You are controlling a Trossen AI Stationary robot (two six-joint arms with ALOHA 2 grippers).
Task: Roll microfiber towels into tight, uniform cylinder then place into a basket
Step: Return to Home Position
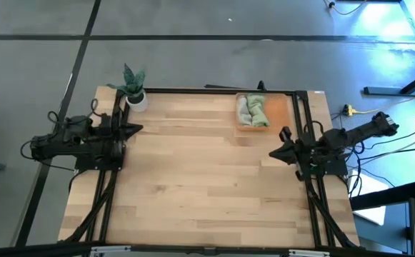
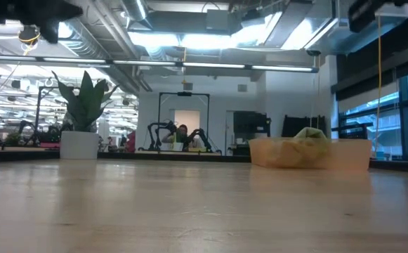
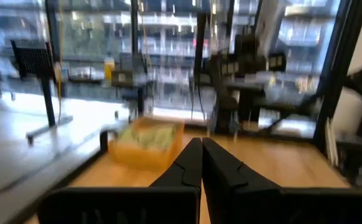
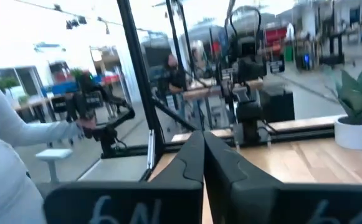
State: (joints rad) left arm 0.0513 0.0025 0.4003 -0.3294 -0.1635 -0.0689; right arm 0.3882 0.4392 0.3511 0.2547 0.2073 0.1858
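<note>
seen from above, the orange basket [image 1: 278,108] sits at the upper right of the frame, just inside the far edge of the wooden surface [image 1: 207,185]. two rolled towels lie in it side by side, the grey towel [image 1: 243,108] on the left and the green towel [image 1: 258,111] touching it on the right. the left pincer [image 1: 138,129] hovers by the left edge, fingers pressed together. the right pincer [image 1: 272,152] hangs by the right edge, below the basket in the frame, likewise closed to a point. between the two tips the middle of the surface lies open. a potted plant [image 1: 136,93] stands at the upper left corner.
</note>
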